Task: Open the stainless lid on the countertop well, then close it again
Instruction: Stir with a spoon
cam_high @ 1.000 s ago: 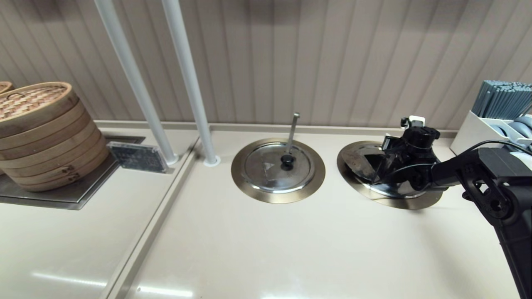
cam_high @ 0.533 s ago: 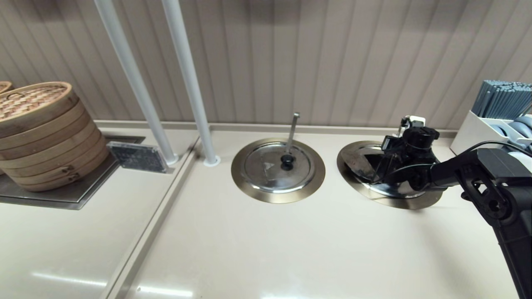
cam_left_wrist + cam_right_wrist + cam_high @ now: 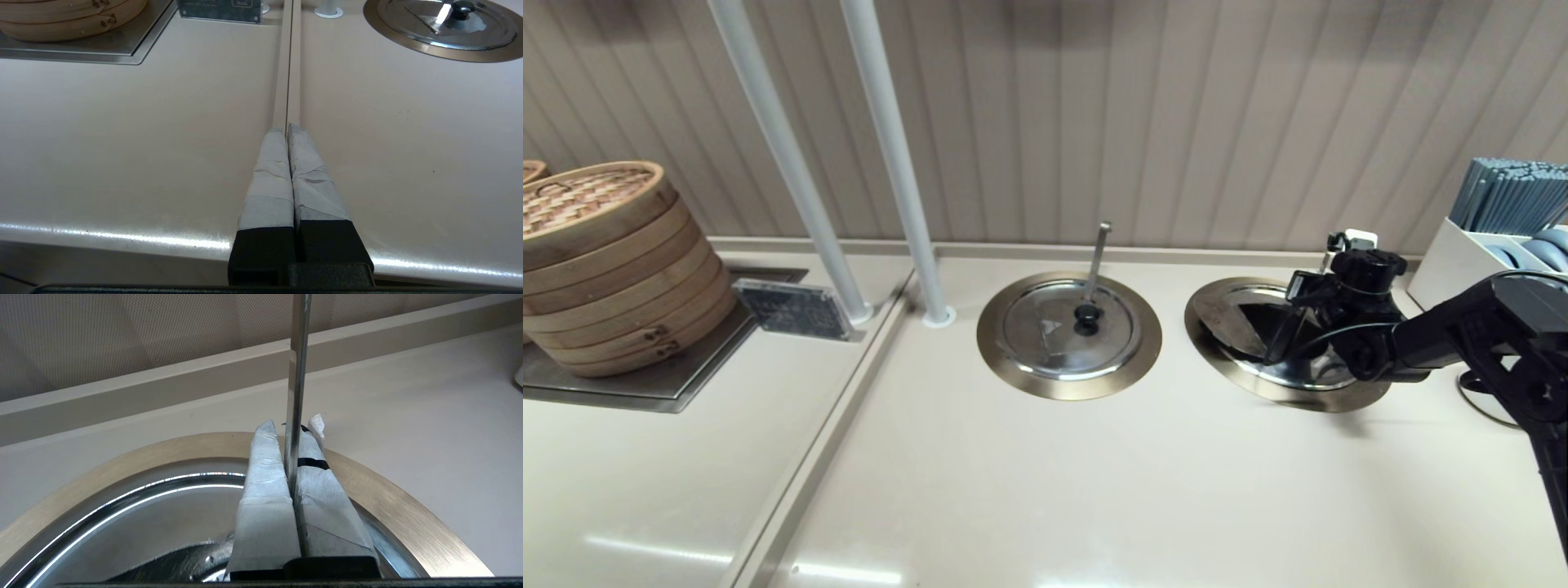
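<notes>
The stainless lid (image 3: 1241,320), with its wedge-shaped crease, lies on the countertop well (image 3: 1339,400) at the right. My right gripper (image 3: 1349,239) hovers over the lid's far side, pointing at the back wall. In the right wrist view its taped fingers (image 3: 265,486) press together on the thin steel utensil handle (image 3: 297,375), which rises between them; the gripper (image 3: 292,424) is shut on it. The lid's black knob is hidden under the gripper. The well's brass-toned rim (image 3: 408,522) curves around the fingers. My left gripper (image 3: 288,127) is shut and empty, low over the counter's front edge.
The twin lid (image 3: 1068,327) with its upright handle (image 3: 1098,253) sits in the middle well. Bamboo steamers (image 3: 605,261) stand at the far left, two white poles (image 3: 898,163) behind. A white holder with grey chopsticks (image 3: 1503,212) is at the far right, close to my right arm.
My right arm and gripper have shifted to the right and slightly toward the back wall over the lid. The lid stays seated on the well.
</notes>
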Controlling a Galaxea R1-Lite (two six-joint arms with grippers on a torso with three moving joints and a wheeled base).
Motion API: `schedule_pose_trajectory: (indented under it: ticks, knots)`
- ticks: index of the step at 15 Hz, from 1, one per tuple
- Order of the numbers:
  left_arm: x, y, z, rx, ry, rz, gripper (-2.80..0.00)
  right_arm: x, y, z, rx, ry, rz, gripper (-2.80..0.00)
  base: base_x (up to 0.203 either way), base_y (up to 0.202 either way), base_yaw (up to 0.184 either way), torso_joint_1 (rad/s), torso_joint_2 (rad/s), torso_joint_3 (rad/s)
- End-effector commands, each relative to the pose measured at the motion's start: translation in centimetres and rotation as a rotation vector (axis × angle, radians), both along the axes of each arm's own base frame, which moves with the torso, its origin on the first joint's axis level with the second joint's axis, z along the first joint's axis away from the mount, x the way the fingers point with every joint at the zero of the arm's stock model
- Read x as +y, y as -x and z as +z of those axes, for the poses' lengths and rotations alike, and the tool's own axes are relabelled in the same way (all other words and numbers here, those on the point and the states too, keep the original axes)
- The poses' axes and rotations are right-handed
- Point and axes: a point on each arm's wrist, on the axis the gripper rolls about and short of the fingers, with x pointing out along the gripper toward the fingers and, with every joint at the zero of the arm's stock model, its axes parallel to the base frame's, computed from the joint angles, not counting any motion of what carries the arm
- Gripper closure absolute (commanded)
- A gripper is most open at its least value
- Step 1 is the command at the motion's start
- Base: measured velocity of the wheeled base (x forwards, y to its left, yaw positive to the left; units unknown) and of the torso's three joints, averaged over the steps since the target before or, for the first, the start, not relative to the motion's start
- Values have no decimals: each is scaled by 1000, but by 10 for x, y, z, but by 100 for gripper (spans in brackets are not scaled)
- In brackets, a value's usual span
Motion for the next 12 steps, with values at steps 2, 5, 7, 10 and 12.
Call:
schedule_pose_trajectory:
  ticks: [2,5,7,10,12]
  knots:
    - [0,0,0,-1,1,1,0,6,45,28,14,-16,2,0,0,0,0,0,0,0]
    - [0,0,0,-1,1,1,0,11,74,46,-42,-48,17,0,0,0,0,0,0,0]
    - [0,0,0,-1,1,1,0,12,83,56,-62,-51,21,0,0,0,0,0,0,0]
    - [0,0,0,-1,1,1,0,14,86,65,-87,-53,24,0,0,0,0,0,0,0]
    - [0,0,0,-1,1,1,0,16,88,66,-88,-56,28,0,0,0,0,0,0,0]
